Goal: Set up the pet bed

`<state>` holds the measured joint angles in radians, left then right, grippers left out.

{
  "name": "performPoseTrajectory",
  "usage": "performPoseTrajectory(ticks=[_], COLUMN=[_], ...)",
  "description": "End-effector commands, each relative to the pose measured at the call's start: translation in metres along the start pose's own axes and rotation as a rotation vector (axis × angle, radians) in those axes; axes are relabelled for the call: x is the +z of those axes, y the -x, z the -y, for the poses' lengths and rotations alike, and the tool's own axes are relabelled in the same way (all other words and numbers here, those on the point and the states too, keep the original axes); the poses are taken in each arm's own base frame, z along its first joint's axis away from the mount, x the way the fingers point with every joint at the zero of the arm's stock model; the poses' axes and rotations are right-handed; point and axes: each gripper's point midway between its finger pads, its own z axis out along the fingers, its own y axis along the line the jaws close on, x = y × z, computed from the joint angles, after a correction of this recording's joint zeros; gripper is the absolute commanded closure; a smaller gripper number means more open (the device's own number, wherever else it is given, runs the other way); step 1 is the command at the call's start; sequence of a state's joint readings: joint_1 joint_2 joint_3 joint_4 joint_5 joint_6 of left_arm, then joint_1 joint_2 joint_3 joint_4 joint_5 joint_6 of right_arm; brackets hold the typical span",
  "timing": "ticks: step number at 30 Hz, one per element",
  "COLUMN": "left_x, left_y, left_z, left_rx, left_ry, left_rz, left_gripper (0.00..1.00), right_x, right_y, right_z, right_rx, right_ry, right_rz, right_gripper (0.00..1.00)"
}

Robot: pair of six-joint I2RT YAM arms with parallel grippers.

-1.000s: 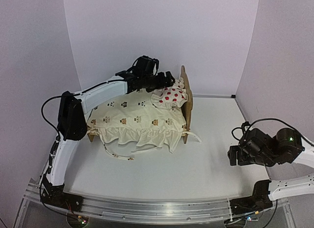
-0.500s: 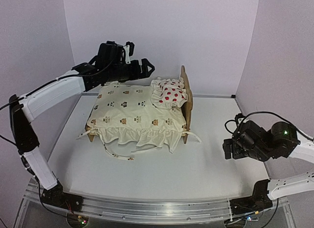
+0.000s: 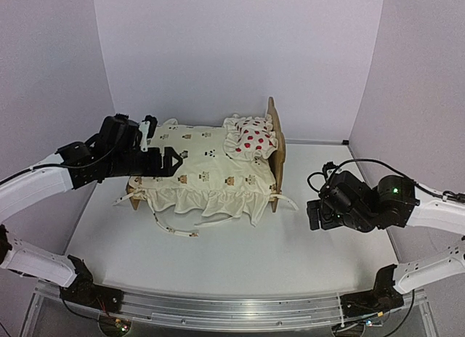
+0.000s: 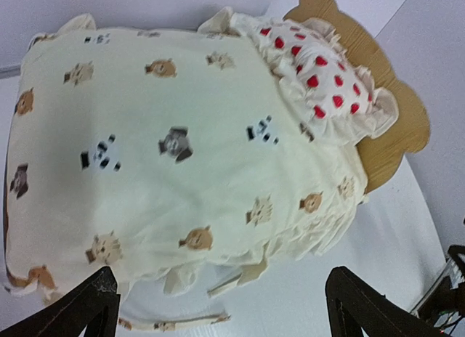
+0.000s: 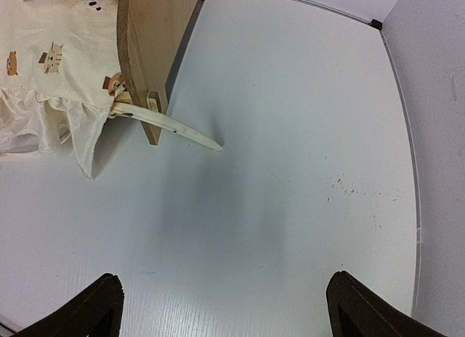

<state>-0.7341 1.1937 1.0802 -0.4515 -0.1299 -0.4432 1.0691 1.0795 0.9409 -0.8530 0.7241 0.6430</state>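
The pet bed point(image 3: 277, 142) stands mid-table, its plywood headboard upright on the right. A cream animal-print cover point(image 3: 207, 173) hides the frame's base and rails. A white red-dotted pillow point(image 3: 251, 139) leans on the headboard. My left gripper point(image 3: 171, 163) hovers open over the cover's left end and holds nothing. The left wrist view looks down on the cover point(image 4: 167, 134), the pillow point(image 4: 320, 75) and the headboard point(image 4: 396, 130), with the left gripper point(image 4: 218, 308) wide apart. My right gripper point(image 3: 314, 213) hangs open to the right of the bed, over bare table point(image 5: 290, 170).
Cream tie straps trail on the table in front of the bed point(image 3: 174, 232) and at the headboard's near leg point(image 5: 174, 130). White walls close in on the left, back and right. The table's back right corner point(image 5: 374, 23) is near the right arm.
My left arm has pulled back from the pillow, swinging left and down to the cover's foot end. My right gripper has moved left, closer to the bed.
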Motion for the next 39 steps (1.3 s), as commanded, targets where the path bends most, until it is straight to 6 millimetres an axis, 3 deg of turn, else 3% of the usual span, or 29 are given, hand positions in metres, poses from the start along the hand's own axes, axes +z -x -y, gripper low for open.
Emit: performPoseTrajectory(ticks=[1, 9, 11, 14, 15, 19, 25, 33, 39], left_x=[-0.016, -0.018, -0.016, -0.026, -0.029, -0.027, -0.015, 0.01, 0.016], left_y=[-0.035, -0.082, -0.082, -0.054, -0.053, -0.073, -0.094, -0.124, -0.121], left_z=[-0.028, -0.063, -0.062, -0.065, -0.07, -0.082, -0.071, -0.097, -0.097], left_rx=[-0.019, -0.083, -0.159, -0.263, -0.279, -0.283, -0.174, -0.143, -0.119], left_ry=[0.071, 0.179, 0.182, 0.223, 0.252, 0.286, 0.235, 0.364, 0.37], left_rz=[-0.042, -0.114, -0.108, -0.003, 0.008, -0.028, -0.158, -0.214, -0.199], left_gripper=[0.0, 0.0, 0.0, 0.0, 0.0, 0.0, 0.0, 0.0, 0.0], right_x=[0.002, 0.01, 0.013, 0.016, 0.017, 0.021, 0.027, 0.034, 0.038], right_y=[0.015, 0.004, 0.001, -0.004, -0.005, -0.009, -0.015, -0.024, -0.024], right_z=[-0.006, -0.003, -0.002, -0.002, -0.002, -0.004, -0.01, -0.025, -0.034], right_rx=[0.042, 0.041, 0.039, 0.043, 0.043, 0.036, -0.023, -0.092, -0.107], right_ry=[0.004, -0.011, -0.016, -0.018, -0.016, -0.018, 0.015, 0.093, 0.132], right_rz=[0.052, 0.055, 0.055, 0.051, 0.05, 0.047, 0.052, 0.053, 0.073], right_gripper=[0.02, 0.02, 0.02, 0.02, 0.02, 0.02, 0.02, 0.02, 0.02])
